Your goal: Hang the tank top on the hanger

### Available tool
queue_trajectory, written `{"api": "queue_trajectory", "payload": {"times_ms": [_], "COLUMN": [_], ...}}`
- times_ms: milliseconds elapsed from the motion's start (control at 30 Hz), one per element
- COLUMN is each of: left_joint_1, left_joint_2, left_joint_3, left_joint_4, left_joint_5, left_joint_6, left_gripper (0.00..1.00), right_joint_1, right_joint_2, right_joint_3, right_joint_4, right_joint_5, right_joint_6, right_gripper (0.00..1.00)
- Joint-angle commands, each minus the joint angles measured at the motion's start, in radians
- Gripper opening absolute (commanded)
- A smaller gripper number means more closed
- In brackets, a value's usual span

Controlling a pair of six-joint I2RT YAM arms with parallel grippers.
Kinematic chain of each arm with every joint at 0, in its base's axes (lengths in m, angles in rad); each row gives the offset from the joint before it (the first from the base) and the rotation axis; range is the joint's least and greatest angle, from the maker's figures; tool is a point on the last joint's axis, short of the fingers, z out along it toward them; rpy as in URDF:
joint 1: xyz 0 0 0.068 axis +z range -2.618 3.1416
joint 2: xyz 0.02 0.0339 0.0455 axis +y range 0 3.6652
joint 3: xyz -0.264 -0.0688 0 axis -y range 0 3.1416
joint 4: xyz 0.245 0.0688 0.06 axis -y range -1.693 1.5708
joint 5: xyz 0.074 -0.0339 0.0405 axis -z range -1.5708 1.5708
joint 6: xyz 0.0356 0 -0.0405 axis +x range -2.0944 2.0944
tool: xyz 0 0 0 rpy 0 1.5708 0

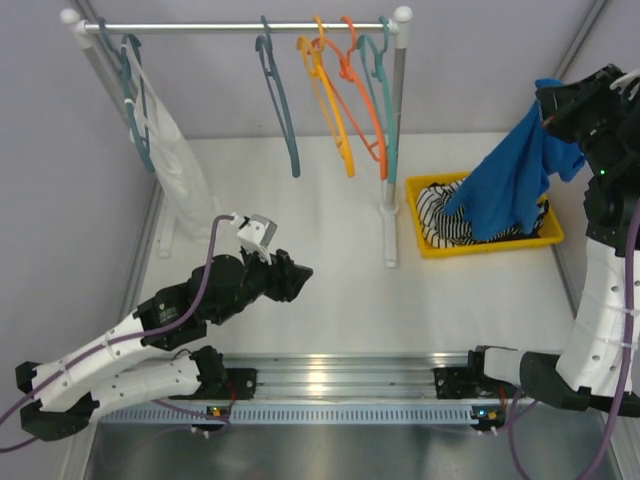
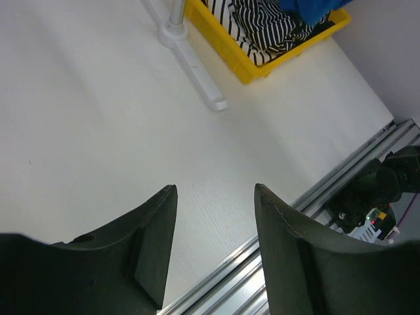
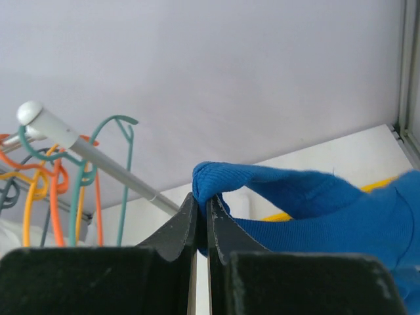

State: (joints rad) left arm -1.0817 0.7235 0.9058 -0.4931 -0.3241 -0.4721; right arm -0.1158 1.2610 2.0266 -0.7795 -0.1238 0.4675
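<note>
The right hand, clamped tight on a fold of the blue tank top, holds it dangling over the yellow bin, the left hand gapes empty above the counter, and the slate-teal hanger hangs on the rail.

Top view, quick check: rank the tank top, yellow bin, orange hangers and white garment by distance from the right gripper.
1. tank top, pinched in the right gripper
2. yellow bin, just below
3. orange hangers, hanging further left
4. white garment, far left
</note>
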Motion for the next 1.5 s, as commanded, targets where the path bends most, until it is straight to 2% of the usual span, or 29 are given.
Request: {"api": "queue_trajectory", "payload": {"times_ms": [0, 133, 233, 367, 500, 633, 667, 867, 967, 1033, 1133, 1167, 1200, 1333, 1400, 1467], "left_joint_1": [-0.003, -0.004, -0.004, -0.004, -0.004, -0.003, -0.004, -0.003, -0.001, -0.001, -0.003, -0.001, -0.003, -0.003, -0.003, -0.003], "left_joint_2": [-0.018, -0.027, -0.032, -0.044, -0.065, -0.079, -0.079, -0.056, -0.016, 0.025, 0.075, 0.086, 0.096, 0.186, 0.22, 0.266], "left_joint_3": [0.048, 0.053, 0.044, 0.012, -0.027, -0.074, -0.097, -0.212, -0.272, -0.313, -0.357, -0.387, -0.403, -0.436, -0.436, -0.433], "left_joint_4": [0.01, 0.016, 0.022, 0.028, 0.025, 0.007, 0.002, 0.016, 0.082, 0.146, 0.258, 0.292, 0.322, 0.473, 0.548, 0.592], "left_joint_5": [-0.035, -0.05, -0.059, -0.093, -0.171, -0.228, -0.233, -0.207, -0.115, -0.067, 0.025, 0.046, 0.084, 0.166, 0.197, 0.229], "left_joint_6": [0.02, 0.015, 0.003, -0.034, -0.109, -0.183, -0.197, -0.301, -0.327, -0.352, -0.398, -0.405, -0.422, -0.43, -0.422, -0.424], "left_gripper": [0.56, 0.56, 0.56, 0.57, 0.59, 0.62, 0.63, 0.68, 0.68, 0.67, 0.66, 0.66, 0.66, 0.66, 0.65, 0.65], "right_joint_1": [0.031, 0.1, 0.226, 0.376, 0.664, 0.951, 1.066, 1.427, 1.514, 1.541, 1.599, 1.628, 1.637, 1.671, 1.676, 1.676], "right_joint_2": [-0.032, -0.104, -0.188, -0.281, -0.343, -0.336, -0.33, -0.235, -0.207, -0.192, -0.176, -0.176, -0.184, -0.232, -0.276, -0.328], "right_joint_3": [0.035, -0.047, -0.204, -0.501, -0.759, -1.024, -1.061, -1.242, -1.314, -1.358, -1.375, -1.379, -1.382, -1.399, -1.401, -1.398], "right_joint_4": [-0.021, -0.003, 0.049, 0.135, 0.232, 0.364, 0.425, 0.536, 0.586, 0.606, 0.524, 0.508, 0.491, 0.415, 0.347, 0.265], "right_joint_5": [-0.074, -0.071, -0.014, 0.061, 0.219, 0.37, 0.428, 0.645, 0.667, 0.661, 0.703, 0.725, 0.733, 0.779, 0.811, 0.848], "right_joint_6": [0.026, 0.045, 0.046, 0.088, 0.152, 0.282, 0.307, 0.482, 0.556, 0.595, 0.652, 0.66, 0.672, 0.723, 0.737, 0.769], "right_gripper": [0.0, 0.0, 0.0, 0.0, 0.0, 0.0, 0.0, 0.0, 0.0, 0.07, 0.12, 0.15, 0.23, 0.39, 0.46, 0.48]}}
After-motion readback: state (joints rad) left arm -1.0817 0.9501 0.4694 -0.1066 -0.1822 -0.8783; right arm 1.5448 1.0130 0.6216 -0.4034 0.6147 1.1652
